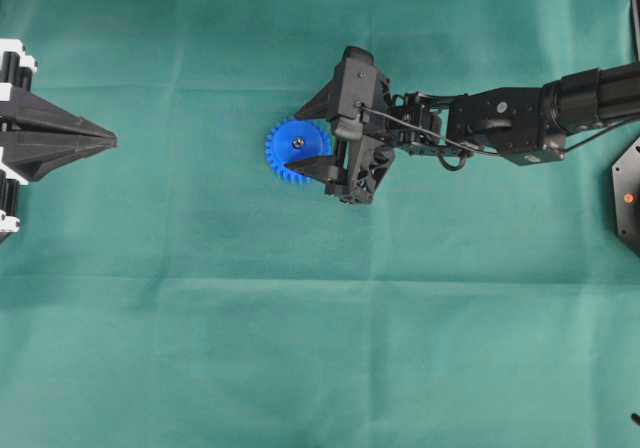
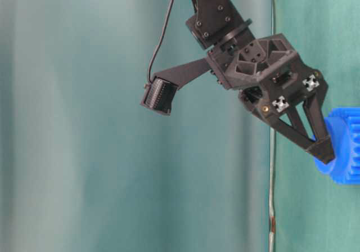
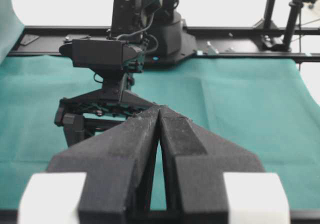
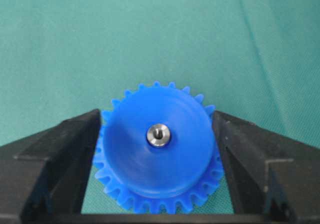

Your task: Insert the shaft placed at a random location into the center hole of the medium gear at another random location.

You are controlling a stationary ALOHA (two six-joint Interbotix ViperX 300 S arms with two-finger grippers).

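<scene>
The gear [image 4: 157, 156] lies flat on the green tabletop [image 1: 300, 348], a little left of and above the middle in the overhead view. The shaft [image 4: 158, 135] stands in the center hole, its shiny round end showing at the middle of the gear's raised hub; the same bright spot shows from overhead [image 1: 298, 143]. The right gripper [image 4: 157, 134] reaches in from the right of the overhead view and points down at the gear, with its jaws spread wide, one finger [image 4: 65, 159] on each side of the hub. In the right wrist view both fingers stand just beside the hub's wall; whether they touch it cannot be told. They hold nothing. In the table-level view one fingertip [image 2: 323, 145] sits against the gear's edge [image 2: 346, 151]. The left gripper [image 1: 100, 142] rests at the left edge of the overhead view, well apart from the gear, and its jaws are closed together, tips touching, with nothing between them, as the left wrist view [image 3: 159, 115] shows.
</scene>
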